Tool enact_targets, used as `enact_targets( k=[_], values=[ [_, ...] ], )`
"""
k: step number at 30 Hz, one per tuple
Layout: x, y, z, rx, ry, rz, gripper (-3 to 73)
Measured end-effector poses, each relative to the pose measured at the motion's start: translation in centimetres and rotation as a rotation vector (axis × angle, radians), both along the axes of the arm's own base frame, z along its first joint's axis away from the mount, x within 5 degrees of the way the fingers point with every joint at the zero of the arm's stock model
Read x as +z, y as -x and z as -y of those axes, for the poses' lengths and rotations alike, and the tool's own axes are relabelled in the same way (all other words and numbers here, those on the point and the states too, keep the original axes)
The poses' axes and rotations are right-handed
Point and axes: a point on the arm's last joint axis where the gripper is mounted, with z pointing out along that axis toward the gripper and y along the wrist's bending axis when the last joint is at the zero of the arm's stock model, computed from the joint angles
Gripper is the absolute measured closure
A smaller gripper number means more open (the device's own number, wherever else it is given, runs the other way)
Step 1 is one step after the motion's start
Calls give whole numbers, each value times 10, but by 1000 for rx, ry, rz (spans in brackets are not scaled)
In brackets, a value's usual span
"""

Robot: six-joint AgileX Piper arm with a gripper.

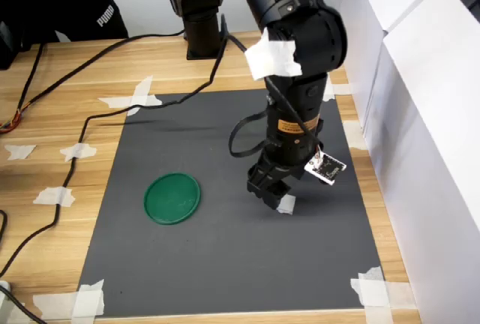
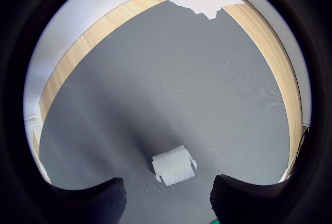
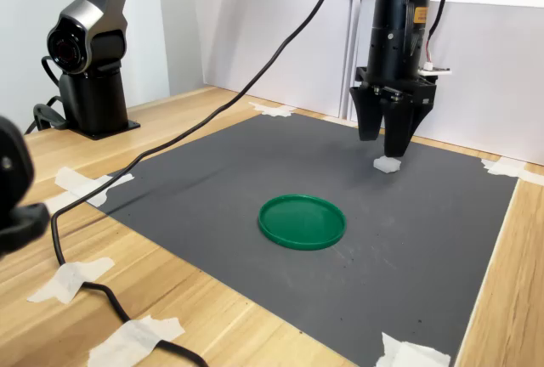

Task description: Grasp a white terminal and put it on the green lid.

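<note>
jaws spread wide, holding nothing; white terminal (image 2: 174, 166) lies on the mat btwn the gripper (image 2: 168, 198) tips (just below), green lid (image 3: 302, 220) well apart.

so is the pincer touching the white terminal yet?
Apart. In the wrist view the white terminal lies on the mat between the open pincer's fingertips, with bare mat showing on both sides of it.
</note>
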Motion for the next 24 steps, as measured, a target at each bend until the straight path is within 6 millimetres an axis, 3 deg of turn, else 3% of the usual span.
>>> enact_targets(
  k=[24],
  values=[
    [-18,-10,6,-38,-54,-25,13]
  ],
)
